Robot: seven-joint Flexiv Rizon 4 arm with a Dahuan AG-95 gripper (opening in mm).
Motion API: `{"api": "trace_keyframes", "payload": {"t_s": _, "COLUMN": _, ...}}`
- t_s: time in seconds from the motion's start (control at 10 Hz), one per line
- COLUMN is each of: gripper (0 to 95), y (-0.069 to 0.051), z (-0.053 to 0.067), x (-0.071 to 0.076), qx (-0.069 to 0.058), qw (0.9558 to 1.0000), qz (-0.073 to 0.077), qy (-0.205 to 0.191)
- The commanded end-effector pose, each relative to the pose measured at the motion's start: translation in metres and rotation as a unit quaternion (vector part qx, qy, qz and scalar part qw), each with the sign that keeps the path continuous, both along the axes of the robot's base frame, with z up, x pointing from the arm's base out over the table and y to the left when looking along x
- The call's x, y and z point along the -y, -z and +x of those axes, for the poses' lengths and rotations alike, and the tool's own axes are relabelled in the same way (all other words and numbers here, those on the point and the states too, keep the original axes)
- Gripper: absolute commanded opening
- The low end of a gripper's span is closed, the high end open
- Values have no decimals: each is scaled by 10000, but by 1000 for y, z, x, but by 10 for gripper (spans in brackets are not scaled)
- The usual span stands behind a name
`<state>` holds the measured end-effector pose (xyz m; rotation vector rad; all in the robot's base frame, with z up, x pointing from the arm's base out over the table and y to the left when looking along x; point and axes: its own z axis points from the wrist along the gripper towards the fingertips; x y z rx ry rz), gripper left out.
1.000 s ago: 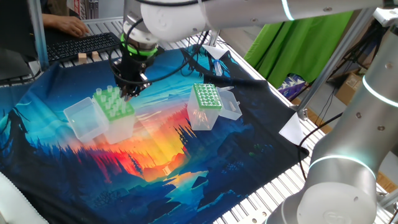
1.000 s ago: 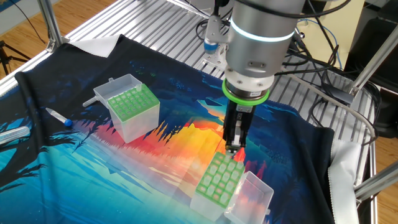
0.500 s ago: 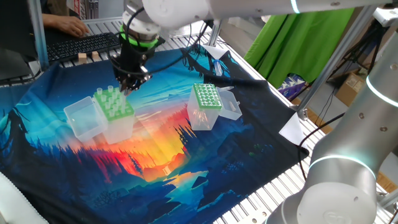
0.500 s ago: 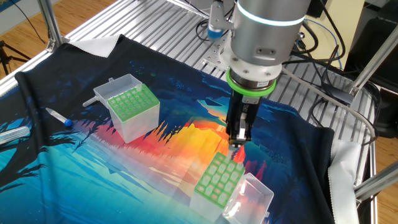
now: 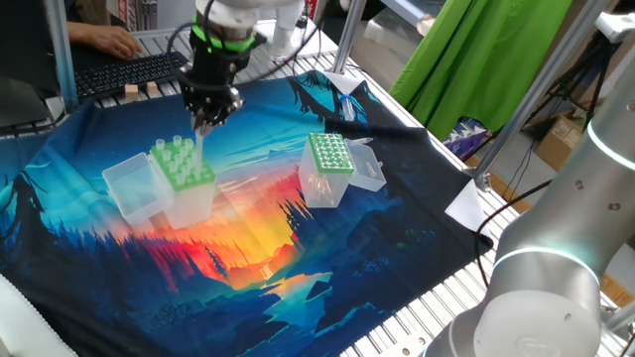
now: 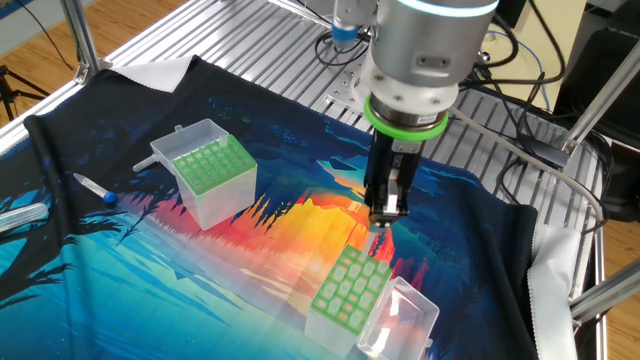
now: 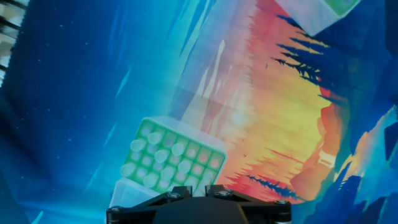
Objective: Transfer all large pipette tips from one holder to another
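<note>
Since the earlier frame the arm has lifted, drawing one of the large pipette tips [image 5: 199,147] up out of the light-green holder [image 5: 182,167]. The jaws of the gripper [image 5: 210,121] are pinched on its top, its long axis hanging vertical. The darker-green holder [image 5: 329,154] lies well apart across the surface [image 5: 327,258]. In the hand view the fingertips show at the bottom edge.

My arm [image 6: 425,45] is glossy grey metal. Both boxes [image 5: 184,183] [image 5: 327,169] look like clear smooth plastic. The printed cloth [image 5: 258,258] is matt, over ribbed bare metal table [image 6: 250,30].
</note>
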<state>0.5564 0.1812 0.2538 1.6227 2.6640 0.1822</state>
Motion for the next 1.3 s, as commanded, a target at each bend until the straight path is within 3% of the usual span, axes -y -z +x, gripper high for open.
{"api": "trace_keyframes", "payload": {"t_s": 0.1, "gripper": 0, "y": -10, "z": -2, "x": 0, "qx": -42, "qw": 10000, "qz": 27, "qy": -74}}
{"api": "trace_keyframes", "payload": {"t_s": 0.7, "gripper": 0, "y": -41, "z": -5, "x": 6, "qx": -164, "qw": 9988, "qz": 42, "qy": -460}}
{"api": "trace_keyframes", "payload": {"t_s": 0.8, "gripper": 0, "y": -45, "z": -8, "x": 11, "qx": -161, "qw": 9961, "qz": 68, "qy": -863}}
{"api": "trace_keyframes", "payload": {"t_s": 1.1, "gripper": 0, "y": -51, "z": -14, "x": 25, "qx": -167, "qw": 9882, "qz": 72, "qy": -1518}}
{"api": "trace_keyframes", "payload": {"t_s": 1.3, "gripper": 0, "y": -52, "z": -14, "x": 39, "qx": -169, "qw": 9799, "qz": 76, "qy": -1988}}
